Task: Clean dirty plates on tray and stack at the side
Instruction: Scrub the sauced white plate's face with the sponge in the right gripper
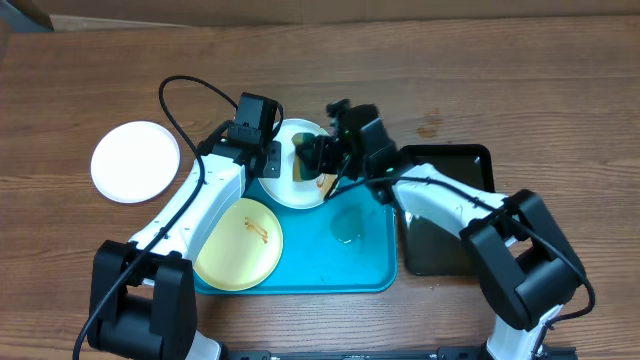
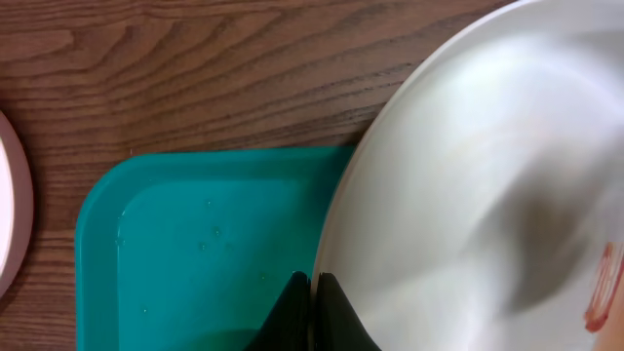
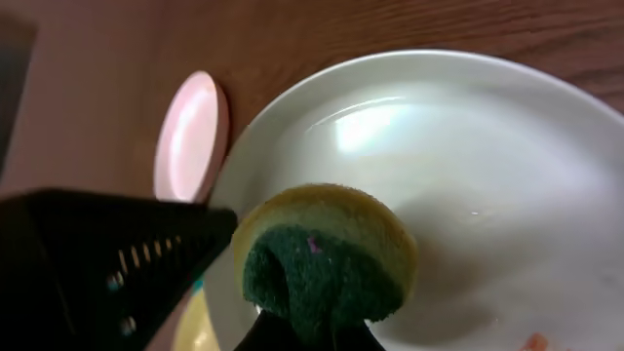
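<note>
On the overhead view, I see the dirty white plate (image 1: 296, 187) over the far end of the turquoise tray (image 1: 340, 272), between my two claws. The yellow plate (image 1: 238, 243) lies in the tray, and the second white plate (image 1: 135, 161) sits on the table, off to the left. Only the left wrist view shows my left gripper (image 2: 312, 292) pinched shut on the dirty plate's rim. Only the right wrist view shows my right gripper (image 3: 302, 336) clamped on a sponge (image 3: 327, 258), yellow side toward the plate's face. I cannot tell whether it touches. A sauce smear (image 3: 531, 341) lies just beside it.
</note>
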